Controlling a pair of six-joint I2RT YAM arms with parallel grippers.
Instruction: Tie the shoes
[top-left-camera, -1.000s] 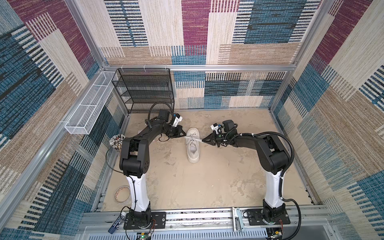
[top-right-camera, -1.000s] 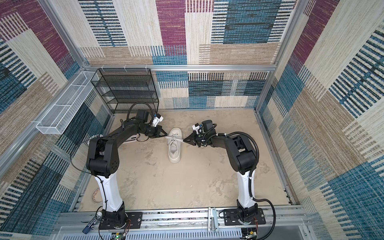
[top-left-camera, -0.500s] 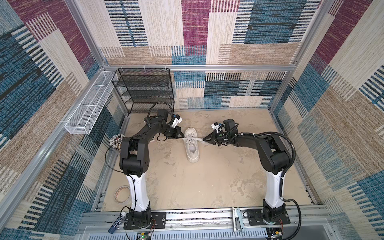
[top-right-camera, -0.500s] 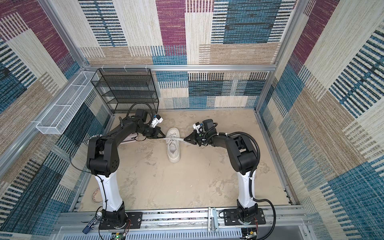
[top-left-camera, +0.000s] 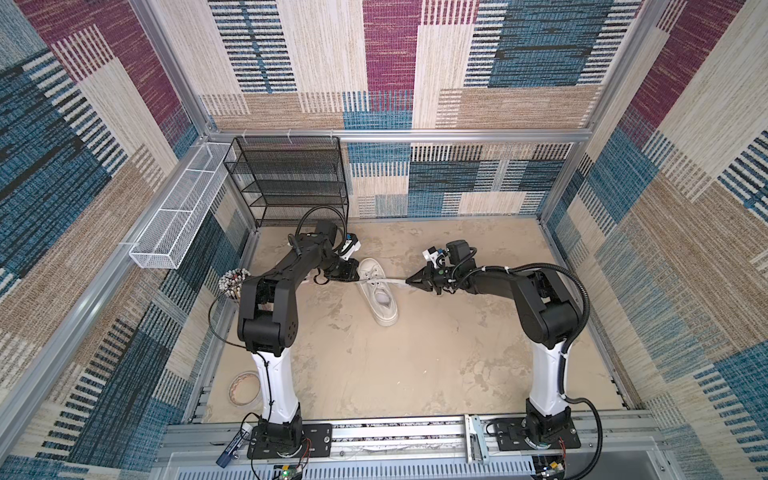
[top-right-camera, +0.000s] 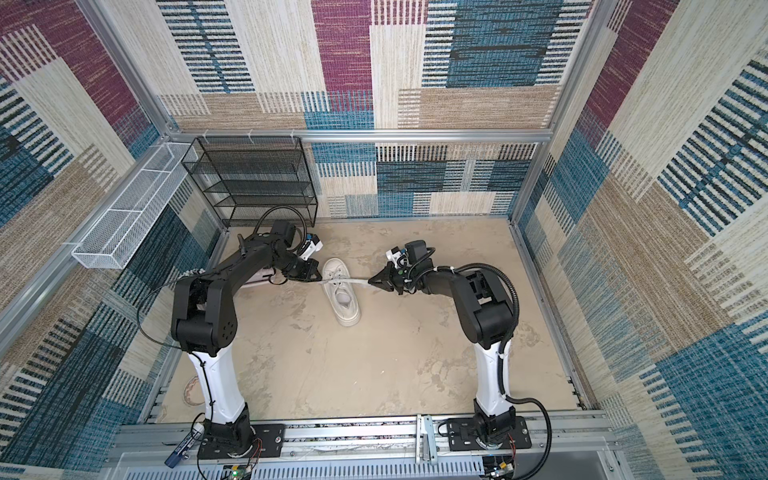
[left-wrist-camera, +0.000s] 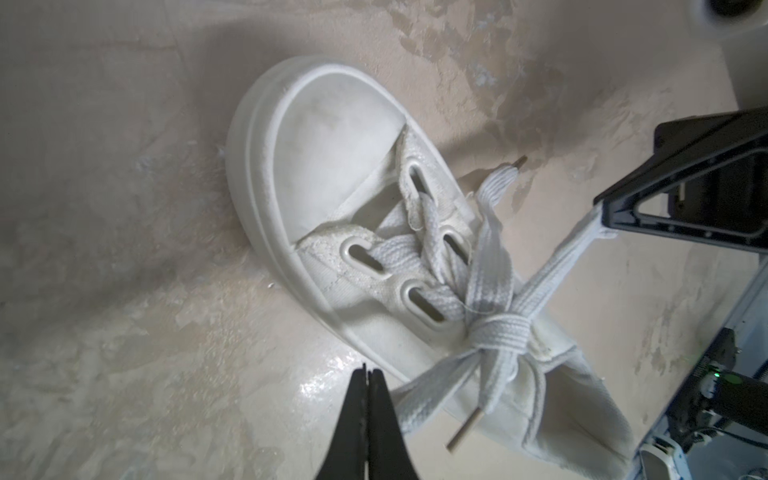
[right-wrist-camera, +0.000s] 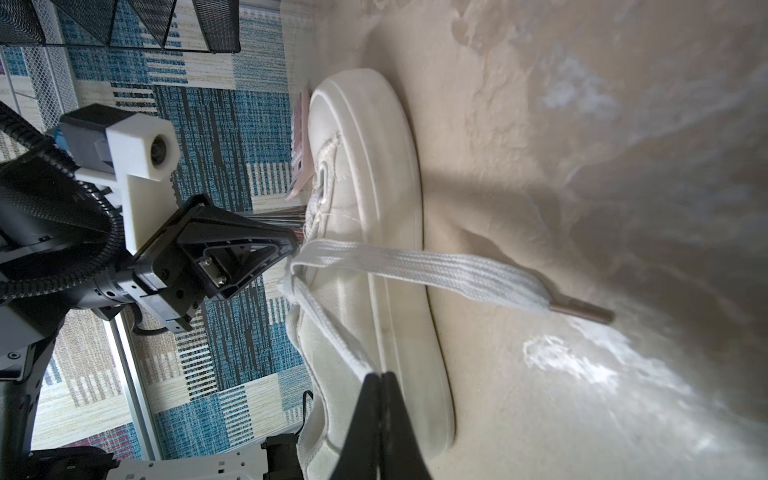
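Note:
The white shoe (top-left-camera: 380, 301) (top-right-camera: 345, 301) lies on the sandy floor between the arms, toe toward the back wall. Its flat laces are tied in a knot (left-wrist-camera: 500, 330) over the tongue. My left gripper (top-left-camera: 358, 279) (left-wrist-camera: 368, 372) is shut at the shoe's left side. One lace loop (left-wrist-camera: 419, 395) ends right against its fingers, and the pinch itself is hidden. My right gripper (top-left-camera: 409, 281) (right-wrist-camera: 380, 376) is shut on the other loop (right-wrist-camera: 332, 332), stretched out to the right. Two free lace ends with aglets (left-wrist-camera: 461, 436) (right-wrist-camera: 582, 309) hang loose.
A black wire rack (top-left-camera: 291, 183) stands at the back left, close behind the left arm. A white mesh basket (top-left-camera: 178, 216) hangs on the left wall. A tape roll (top-left-camera: 243, 386) lies by the left arm's base. Patterned walls enclose the floor.
The shoe has slid slightly toward the left. Both grippers stay shut at almost the same places.

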